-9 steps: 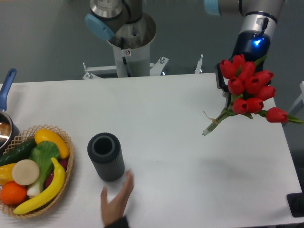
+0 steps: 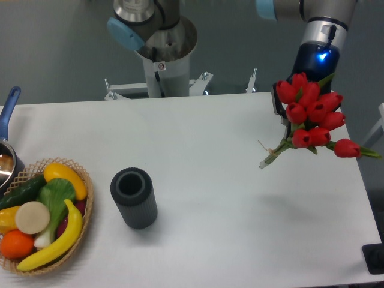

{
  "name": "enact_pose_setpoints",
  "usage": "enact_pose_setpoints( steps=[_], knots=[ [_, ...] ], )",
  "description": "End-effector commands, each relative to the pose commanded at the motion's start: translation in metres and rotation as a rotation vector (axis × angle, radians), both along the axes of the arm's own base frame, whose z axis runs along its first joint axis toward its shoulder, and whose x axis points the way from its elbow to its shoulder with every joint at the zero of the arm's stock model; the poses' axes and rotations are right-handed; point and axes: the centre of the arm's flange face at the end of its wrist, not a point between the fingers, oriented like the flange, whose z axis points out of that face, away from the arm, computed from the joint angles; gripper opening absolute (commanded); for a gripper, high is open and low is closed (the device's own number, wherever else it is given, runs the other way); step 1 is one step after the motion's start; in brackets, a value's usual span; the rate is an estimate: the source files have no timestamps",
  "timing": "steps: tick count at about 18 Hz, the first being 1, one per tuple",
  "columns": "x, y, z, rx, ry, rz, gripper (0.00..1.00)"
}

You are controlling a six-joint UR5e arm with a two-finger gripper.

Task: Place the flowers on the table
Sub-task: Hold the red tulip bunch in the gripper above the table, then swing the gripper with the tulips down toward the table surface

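With our pincer (image 2: 288, 114) grasping the flowers (image 2: 312, 117) near the bench (image 2: 210, 156) edge, we judge a release here could tip them off.

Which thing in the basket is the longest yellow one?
The banana, curving along the right rim of the basket. The other yellow pieces, a pepper at the top and one at the left edge, are short and chunky.

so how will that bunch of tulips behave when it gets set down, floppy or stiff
The flowers probably hold shape: the stems jut out straight from the pincer without drooping. They look top-heavy, with the blooms massed at one end, so they may tip or roll slightly on the table. They are likely light.
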Motion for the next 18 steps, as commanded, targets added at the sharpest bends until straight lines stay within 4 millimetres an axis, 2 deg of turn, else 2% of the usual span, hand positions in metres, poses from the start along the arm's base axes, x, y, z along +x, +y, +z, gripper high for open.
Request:
enact_pose_setpoints(
  steps=[2, 7, 11, 16, 18],
  knots=[
    [0.004, -0.001, 0.001, -0.053, 0.013, 0.022, 0.24],
    [0.023, 0.020, 0.007, -0.297, 0.100, 0.069, 0.24],
    [0.036, 0.033, -0.007, -0.505, 0.154, 0.099, 0.24],
    [0.049, 0.063, -0.029, -0.680, 0.199, 0.088, 0.25],
    [0.054, 0.076, -0.048, -0.757, 0.204, 0.072, 0.25]
  ],
)
